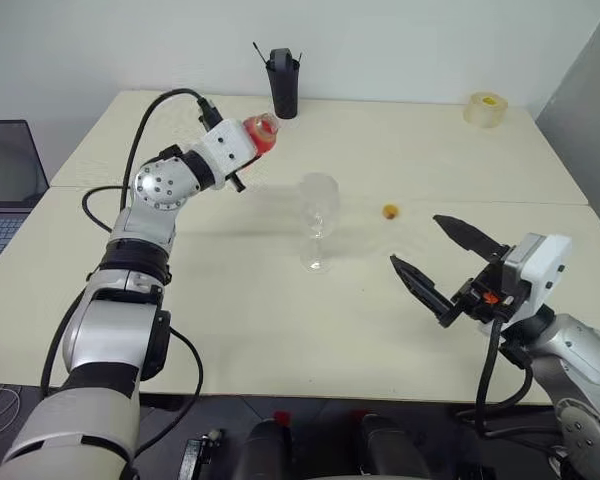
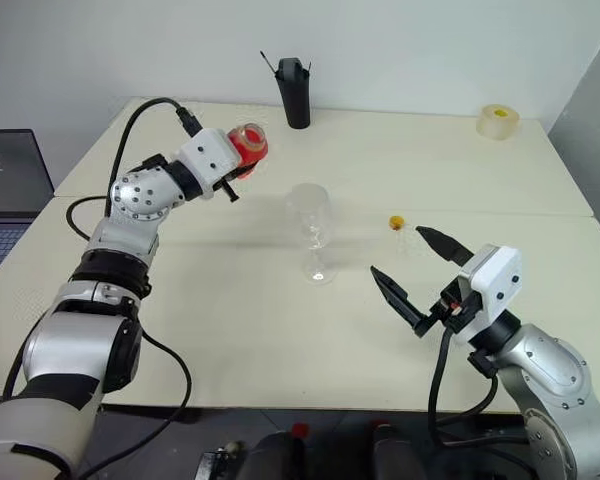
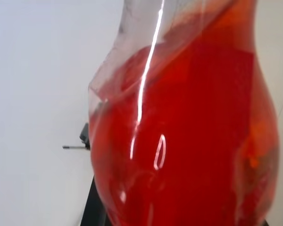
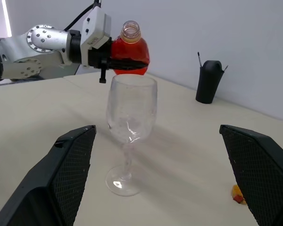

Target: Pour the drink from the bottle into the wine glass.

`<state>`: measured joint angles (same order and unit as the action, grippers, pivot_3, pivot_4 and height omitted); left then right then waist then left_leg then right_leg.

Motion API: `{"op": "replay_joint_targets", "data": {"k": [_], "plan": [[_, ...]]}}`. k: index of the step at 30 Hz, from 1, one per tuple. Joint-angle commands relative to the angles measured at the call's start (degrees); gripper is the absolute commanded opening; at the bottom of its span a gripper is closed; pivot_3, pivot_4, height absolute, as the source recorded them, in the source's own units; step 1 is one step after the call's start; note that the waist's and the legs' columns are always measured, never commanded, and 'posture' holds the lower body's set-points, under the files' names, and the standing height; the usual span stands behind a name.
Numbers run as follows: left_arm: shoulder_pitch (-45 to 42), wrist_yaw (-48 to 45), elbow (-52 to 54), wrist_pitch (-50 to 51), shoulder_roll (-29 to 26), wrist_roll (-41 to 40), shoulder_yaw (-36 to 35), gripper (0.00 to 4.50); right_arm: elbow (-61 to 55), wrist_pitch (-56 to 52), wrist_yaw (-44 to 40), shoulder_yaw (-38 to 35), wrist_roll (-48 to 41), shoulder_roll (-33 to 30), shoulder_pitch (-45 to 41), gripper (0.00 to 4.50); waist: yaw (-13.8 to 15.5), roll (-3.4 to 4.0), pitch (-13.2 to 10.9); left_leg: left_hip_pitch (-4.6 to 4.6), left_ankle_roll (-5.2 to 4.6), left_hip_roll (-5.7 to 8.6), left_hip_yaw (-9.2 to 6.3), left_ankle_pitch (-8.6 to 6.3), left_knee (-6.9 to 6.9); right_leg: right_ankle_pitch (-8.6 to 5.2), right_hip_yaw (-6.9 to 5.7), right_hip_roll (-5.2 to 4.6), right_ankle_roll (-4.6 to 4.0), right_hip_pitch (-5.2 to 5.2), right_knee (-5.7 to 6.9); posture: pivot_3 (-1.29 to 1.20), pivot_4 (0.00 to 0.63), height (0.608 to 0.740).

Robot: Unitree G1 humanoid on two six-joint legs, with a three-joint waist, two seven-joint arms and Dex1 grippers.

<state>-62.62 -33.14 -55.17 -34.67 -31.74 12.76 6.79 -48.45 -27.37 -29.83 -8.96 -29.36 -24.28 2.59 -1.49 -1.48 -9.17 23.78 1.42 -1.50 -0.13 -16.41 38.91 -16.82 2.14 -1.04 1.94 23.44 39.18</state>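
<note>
One bottle (image 4: 128,52), one wine glass (image 1: 318,222), two hands on show. Left hand (image 4: 114,60) pinched tight on the bottle's bulgy body, holding it up off the table (image 1: 280,310), behind the glass and toward the robot's left of it, not touching it. Bottle upright or close to it in the right wrist view: long axis near vertical, open neck pointing up, no cap on it. Drink (image 3: 188,141) red-orange, filling the belly of the bottle, level just under the neck.

Wine glass standing upright on its round foot near the middle of the table, stem vertical, mouth up, bowl looking empty and clear.

Right hand (image 1: 445,262) low over the table at the robot's right, fingers (image 4: 70,165) spread wide apart, gripping nothing, pointing toward the glass with the glass framed between them but well short of contact.

Also counted: one small yellow-orange cap (image 1: 390,211) lying on the table to the right of the glass, one black pen holder (image 1: 283,82) at the far edge, one roll of tape (image 1: 486,109) at the far right corner, one laptop (image 1: 5,180) off the left side.
</note>
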Motion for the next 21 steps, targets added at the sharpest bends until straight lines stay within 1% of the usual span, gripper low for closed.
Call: {"op": "replay_joint_targets", "data": {"k": [1,10,21], "plan": [[-2.9,2.7,-0.2,-3.6,-1.3,2.0,0.6,0.9,-0.3,2.6,-0.3,1.2,-0.9,0.5,0.9,4.5,0.0,0.0,0.0,0.0,0.04,0.0,0.0,0.02,0.0,0.0,0.0,0.0,0.0,0.0,-0.01,0.0,0.15,0.74],[-4.2,7.6,-2.3,-9.5,-1.7,8.4,4.2,0.9,2.6,4.8,-0.5,3.4,-0.9,0.5,-1.3,4.5,0.0,0.0,0.0,-0.01,0.04,0.02,0.02,0.02,0.01,0.0,0.0,0.0,0.0,0.0,0.02,0.0,0.15,0.74],[-5.5,11.3,-1.9,-13.5,-1.8,12.8,7.4,0.9,3.8,4.7,-1.2,3.8,-1.3,-0.3,-2.5,4.5,0.0,0.0,0.0,-0.01,0.1,0.02,0.02,0.06,0.02,0.0,0.0,0.0,0.0,0.0,0.04,0.0,0.15,0.74]]}}
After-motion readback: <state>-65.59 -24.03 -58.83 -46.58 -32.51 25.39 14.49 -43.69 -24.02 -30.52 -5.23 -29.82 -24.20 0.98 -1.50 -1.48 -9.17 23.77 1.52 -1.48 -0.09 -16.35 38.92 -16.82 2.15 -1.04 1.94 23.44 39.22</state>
